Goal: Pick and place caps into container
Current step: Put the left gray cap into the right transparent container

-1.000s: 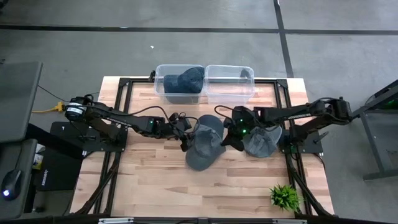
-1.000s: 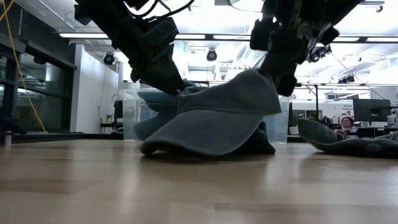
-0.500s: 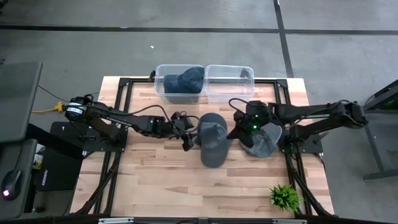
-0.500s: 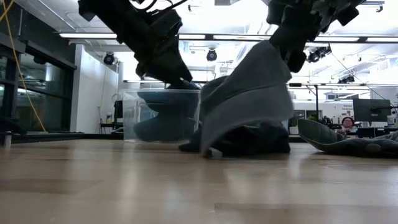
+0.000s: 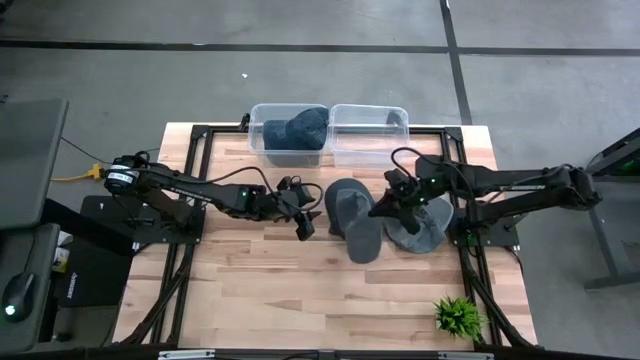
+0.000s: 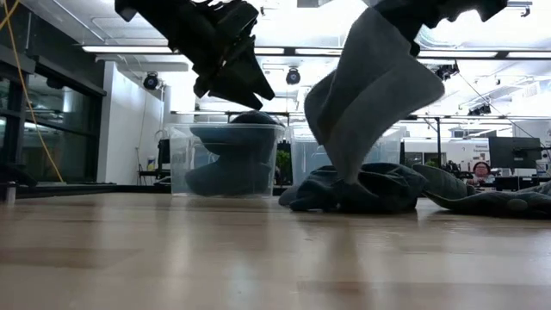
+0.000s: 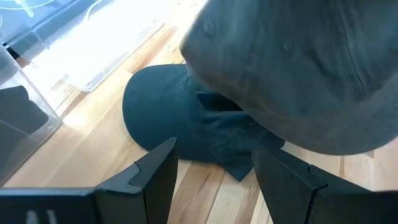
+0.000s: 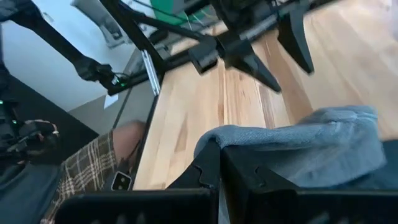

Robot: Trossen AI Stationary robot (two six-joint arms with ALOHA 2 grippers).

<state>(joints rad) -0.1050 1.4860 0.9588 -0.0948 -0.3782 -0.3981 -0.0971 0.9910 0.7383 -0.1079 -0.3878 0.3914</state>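
Observation:
A slate grey cap [image 6: 370,95] hangs from my right gripper [image 5: 383,208], which is shut on it above the middle of the table. Its lower end [image 6: 342,172] reaches down to a dark navy cap [image 7: 180,124] that lies flat on the table. My left gripper [image 5: 308,225] stands open, just left of both caps and raised above the table, touching nothing. A second grey cap [image 5: 422,228] lies under the right arm. Two clear containers stand at the far edge. The left container [image 5: 290,135] holds a navy cap, and the right container [image 5: 370,133] holds nothing. My right gripper pinches a fold of the grey cap's fabric [image 8: 214,138] between its two shut fingers. The fingers come from the table's right side, slanting slightly down. The cap hangs steeply below them. Whether its lower end [image 6: 342,172] touches the navy cap, I cannot tell.
A small green plant [image 5: 458,316] stands near the front right corner. Black frame rails [image 5: 195,170] run along the table's left and right sides. Bare wood [image 5: 260,290] lies in front of the caps.
My right gripper has risen and drawn back toward the table's right edge, still shut. The grey cap, which lay spread over the navy cap, has been pulled up by one side, now hangs steeply and has uncovered the navy cap. My left gripper has risen a little.

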